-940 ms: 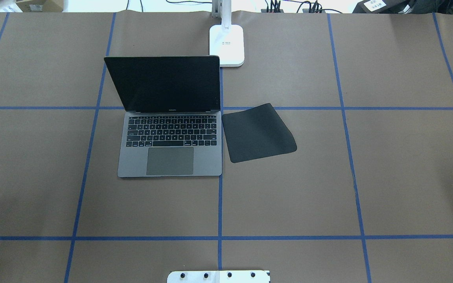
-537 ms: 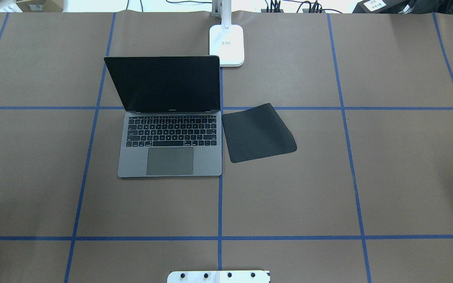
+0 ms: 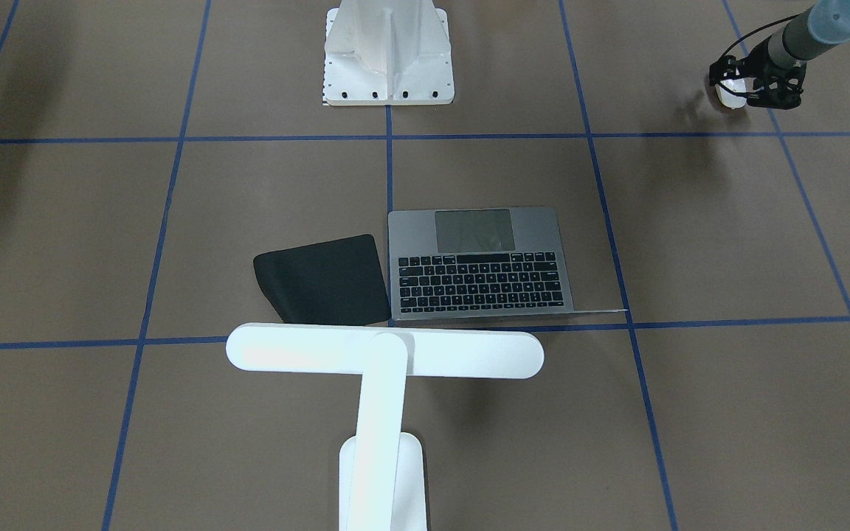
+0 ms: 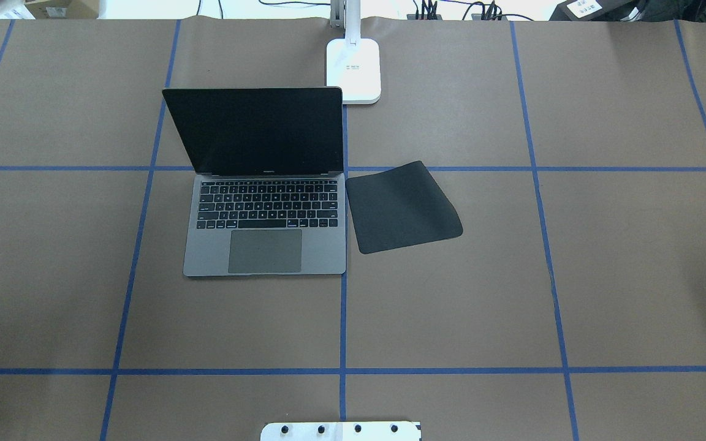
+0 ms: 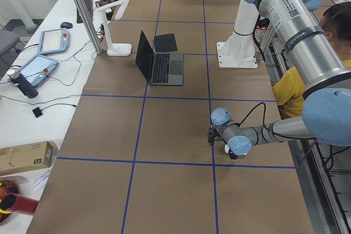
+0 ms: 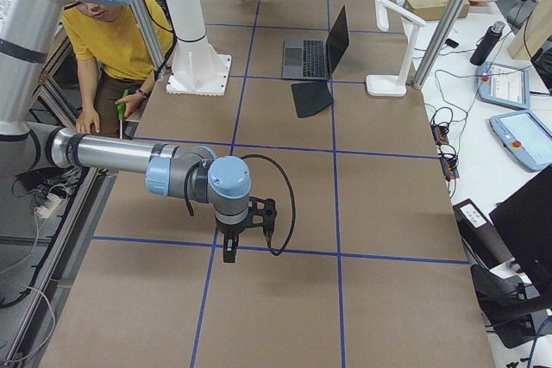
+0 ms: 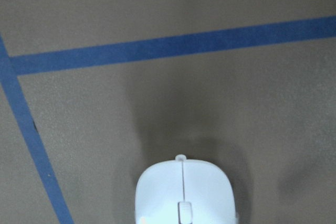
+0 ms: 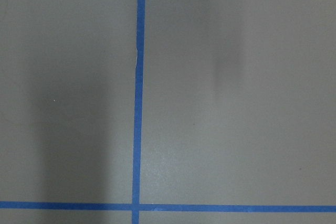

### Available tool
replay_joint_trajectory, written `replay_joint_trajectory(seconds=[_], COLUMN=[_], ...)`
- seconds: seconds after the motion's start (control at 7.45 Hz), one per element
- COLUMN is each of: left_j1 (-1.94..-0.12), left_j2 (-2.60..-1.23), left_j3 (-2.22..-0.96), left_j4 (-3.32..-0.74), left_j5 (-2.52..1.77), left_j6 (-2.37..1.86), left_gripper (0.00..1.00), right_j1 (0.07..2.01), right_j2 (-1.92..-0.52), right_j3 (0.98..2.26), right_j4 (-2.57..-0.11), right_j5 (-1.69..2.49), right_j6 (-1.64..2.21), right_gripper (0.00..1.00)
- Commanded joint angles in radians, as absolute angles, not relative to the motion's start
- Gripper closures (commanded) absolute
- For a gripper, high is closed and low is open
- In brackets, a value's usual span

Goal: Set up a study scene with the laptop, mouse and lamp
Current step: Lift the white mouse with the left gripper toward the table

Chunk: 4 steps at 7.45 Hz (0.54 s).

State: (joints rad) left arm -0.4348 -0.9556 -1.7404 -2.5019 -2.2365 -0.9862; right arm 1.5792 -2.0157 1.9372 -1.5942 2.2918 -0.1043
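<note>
Nearest to the robot, the white pedestal (image 3: 387, 51) stands on the brown table (image 4: 622, 275), on the trackpad side of the laptop (image 4: 267, 208) and well apart from it. I count two grippers, one laptop, one mouse, one mouse pad and one lamp.

To the left of the laptop, well apart from it and closer to the robot's edge of the table, the left gripper (image 3: 750, 92) hangs low over the table. The mouse (image 3: 730, 96) is directly at its fingertips. In the left wrist view the white mouse fills the bottom middle of the picture and a shadow lies on the paper beyond it. The fingers themselves do not appear in that view, so I cannot tell if they pinch the mouse or only stand around it.

To the right of the laptop, also well apart, the right gripper (image 6: 248, 239) points down near a blue tape line. Its fingers are spread wide.

The laptop is open, with a dark screen. The black mouse pad (image 4: 402, 208) lies flat just beside its right edge. Beyond the laptop's far right corner stands the lamp (image 4: 353, 67), with its long bar head lying along the line of the screen.
</note>
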Motion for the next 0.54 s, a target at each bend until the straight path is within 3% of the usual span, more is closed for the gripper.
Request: replay_joint_trajectory(seconds=[0.0, 0.27, 0.4], left_j1=[-0.417, -0.416, -0.416], left_j2=[-0.956, -0.956, -0.954], left_j3=[-1.738, -1.740, -1.743], left_j4=[-2.502, -2.502, -2.502], left_j5=[-2.237, -2.237, -2.237], left_j6=[-0.985, -0.986, -0.988], left_gripper=[0.22, 0.56, 0.60], right_j1=[1.580, 1.580, 1.580], right_j2=[-2.016, -2.016, -2.016], right_j3=[1.939, 1.939, 1.940], right_j4=[-1.594, -1.594, -1.594], right_j5=[2.292, 2.292, 2.293], right_j6=[-0.104, -0.104, -0.104], right_gripper=[0.00, 0.00, 0.00])
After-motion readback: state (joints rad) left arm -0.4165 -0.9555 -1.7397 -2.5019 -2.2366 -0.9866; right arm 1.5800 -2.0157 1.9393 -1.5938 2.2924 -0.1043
